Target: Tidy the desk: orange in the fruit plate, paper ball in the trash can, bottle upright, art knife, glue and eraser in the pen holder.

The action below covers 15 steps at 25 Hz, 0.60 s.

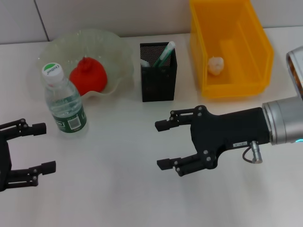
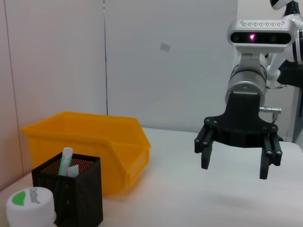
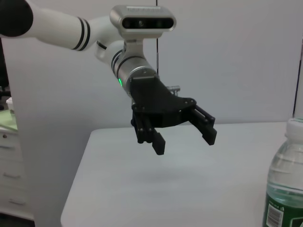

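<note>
You had both the left gripper (image 1: 35,147) and right gripper (image 1: 164,144) spread wide and empty above bare desk, orange (image 1: 87,76) in plate (image 1: 116,47), paper ball (image 1: 216,65) in bin (image 1: 260,42), bottle (image 1: 65,100) upright, pen holder (image 1: 158,80) stocked; tidying looked finished, so next likely only parking.

Laboratory test bench: a white table (image 1: 142,189) against plain grey panelled walls (image 2: 142,61), with a white drawer cabinet (image 3: 9,175) alongside.
</note>
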Each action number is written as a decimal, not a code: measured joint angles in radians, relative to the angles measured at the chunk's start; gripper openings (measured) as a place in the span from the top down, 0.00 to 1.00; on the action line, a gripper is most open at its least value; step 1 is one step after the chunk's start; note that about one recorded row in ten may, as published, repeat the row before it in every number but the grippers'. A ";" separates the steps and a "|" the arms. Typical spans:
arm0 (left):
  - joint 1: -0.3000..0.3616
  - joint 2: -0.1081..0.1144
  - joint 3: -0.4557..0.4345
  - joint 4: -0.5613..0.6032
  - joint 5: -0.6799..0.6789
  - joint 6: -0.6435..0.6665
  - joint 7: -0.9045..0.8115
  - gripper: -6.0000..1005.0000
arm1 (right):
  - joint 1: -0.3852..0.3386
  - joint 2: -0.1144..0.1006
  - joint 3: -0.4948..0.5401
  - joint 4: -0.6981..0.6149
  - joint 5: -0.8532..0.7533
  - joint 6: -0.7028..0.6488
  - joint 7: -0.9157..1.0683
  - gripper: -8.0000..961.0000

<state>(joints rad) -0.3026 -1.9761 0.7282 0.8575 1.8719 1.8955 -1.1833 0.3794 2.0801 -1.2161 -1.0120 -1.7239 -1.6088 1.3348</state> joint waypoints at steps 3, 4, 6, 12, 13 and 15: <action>-0.013 0.004 0.000 0.000 0.014 -0.001 0.001 0.17 | 0.006 0.000 -0.014 0.001 0.000 0.009 0.000 0.19; -0.025 0.004 0.000 0.000 0.034 0.001 0.001 0.17 | 0.009 0.000 -0.017 0.002 0.000 0.011 0.000 0.19; -0.037 0.002 0.001 0.000 0.056 0.004 0.001 0.17 | 0.014 0.000 -0.018 0.007 0.000 0.012 0.000 0.19; -0.060 -0.004 0.002 0.000 0.079 0.008 0.002 0.17 | 0.038 0.000 -0.019 0.036 -0.001 0.014 0.000 0.19; -0.060 -0.004 0.002 0.000 0.079 0.008 0.002 0.17 | 0.040 0.000 -0.019 0.039 -0.002 0.016 0.000 0.19; -0.066 -0.006 0.002 0.000 0.079 0.009 0.003 0.17 | 0.042 0.000 -0.019 0.042 -0.004 0.020 -0.001 0.19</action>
<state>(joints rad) -0.3688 -1.9817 0.7304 0.8575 1.9510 1.9040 -1.1807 0.4218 2.0801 -1.2349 -0.9702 -1.7284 -1.5884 1.3341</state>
